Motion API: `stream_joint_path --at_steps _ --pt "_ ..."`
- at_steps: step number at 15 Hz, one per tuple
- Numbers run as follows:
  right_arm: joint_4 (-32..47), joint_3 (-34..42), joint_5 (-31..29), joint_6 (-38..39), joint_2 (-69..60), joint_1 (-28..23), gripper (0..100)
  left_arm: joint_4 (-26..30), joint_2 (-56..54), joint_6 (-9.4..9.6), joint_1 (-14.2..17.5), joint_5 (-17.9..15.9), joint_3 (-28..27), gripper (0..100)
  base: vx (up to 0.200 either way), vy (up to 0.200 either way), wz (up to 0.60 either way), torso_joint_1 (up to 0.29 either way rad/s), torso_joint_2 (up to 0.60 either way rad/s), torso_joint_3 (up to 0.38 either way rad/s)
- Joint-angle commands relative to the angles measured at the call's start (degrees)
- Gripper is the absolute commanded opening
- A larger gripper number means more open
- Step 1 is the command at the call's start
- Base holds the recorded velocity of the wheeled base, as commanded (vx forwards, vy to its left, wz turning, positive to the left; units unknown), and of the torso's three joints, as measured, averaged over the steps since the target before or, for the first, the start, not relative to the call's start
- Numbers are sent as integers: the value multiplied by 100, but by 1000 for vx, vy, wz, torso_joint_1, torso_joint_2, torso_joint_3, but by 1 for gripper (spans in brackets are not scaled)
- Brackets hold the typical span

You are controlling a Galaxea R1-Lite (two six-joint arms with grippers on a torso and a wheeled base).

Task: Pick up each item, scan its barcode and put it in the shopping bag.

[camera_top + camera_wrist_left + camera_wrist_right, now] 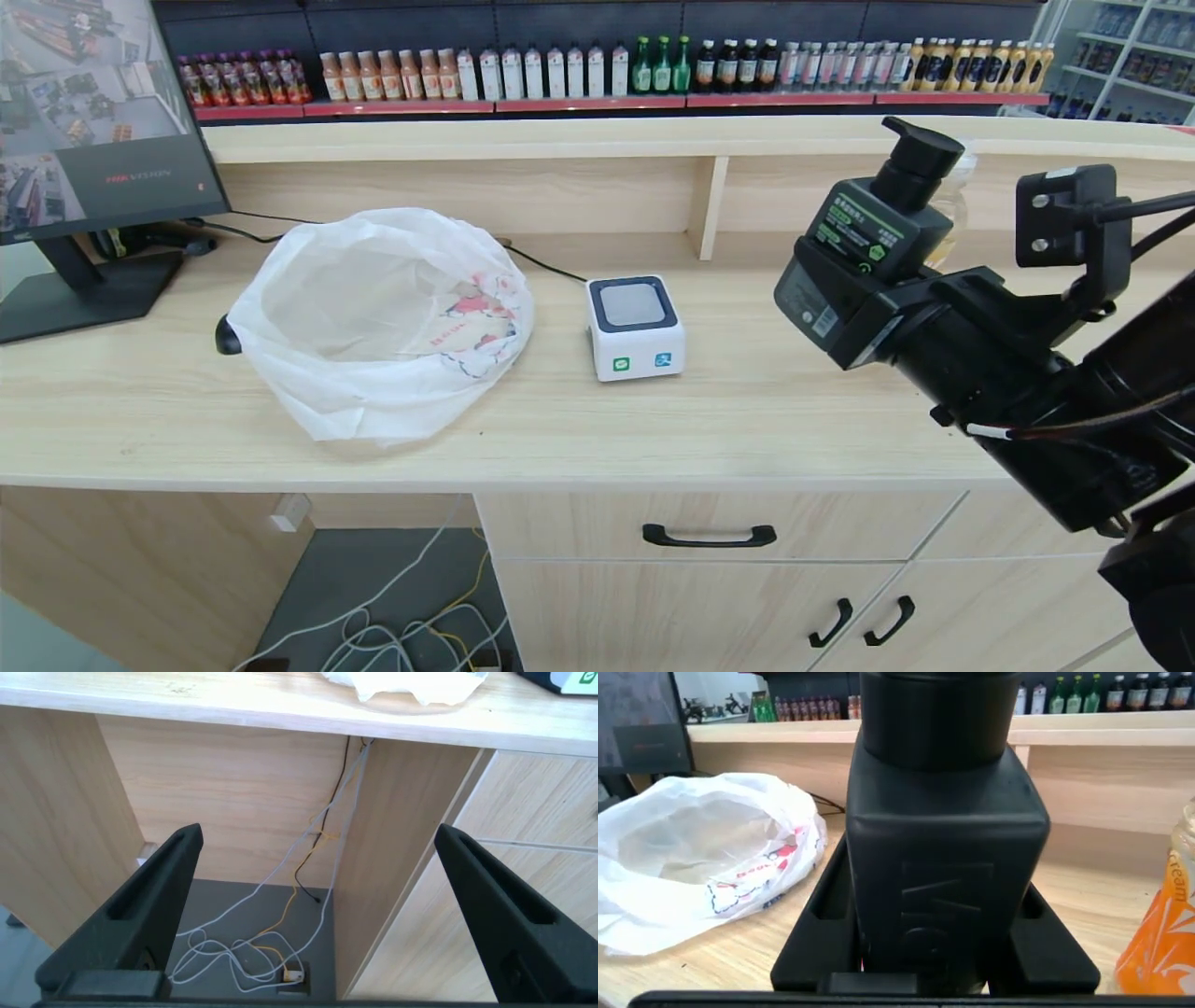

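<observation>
My right gripper [864, 299] is shut on a black pump bottle [864, 238], held tilted in the air to the right of the white barcode scanner [635, 327]. In the right wrist view the bottle [943, 849] sits between the gripper's black fingers [817, 919]. The white shopping bag [383, 317] lies open on the wooden counter [747, 411], left of the scanner. My left gripper [313, 915] hangs open below the counter's edge, over the floor cables, with nothing between its fingers.
A monitor [93, 121] stands at the counter's far left. An orange drink bottle [1162, 915] stands on the counter close beside the right gripper. A raised shelf with a divider [709, 201] runs behind the scanner. Drawers with black handles [709, 537] sit below.
</observation>
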Motion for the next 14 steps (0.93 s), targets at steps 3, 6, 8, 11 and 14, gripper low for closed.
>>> stream_joint_path --at_steps 3,6,8,11,14 --pt "-210 35 7 27 304 -203 0 0 -2 7 1 3 0 100 0 0 0 0 0 0" --pt "-245 -18 15 18 339 -379 0 0 -2 -11 1 3 0 100 0 200 0 -6 -1 4" --pt "-307 -36 376 -26 339 -379 0 0 -2 -37 1 3 0 100 0 200 0 12 2 0" --pt "-315 8 218 -254 321 -379 0 0 -2 -28 1 3 0 100 0 200 0 -1 -1 -6" --pt "-421 246 68 -263 277 -396 0 0 -2 -28 1 3 0 100 0 200 0 5 4 4"
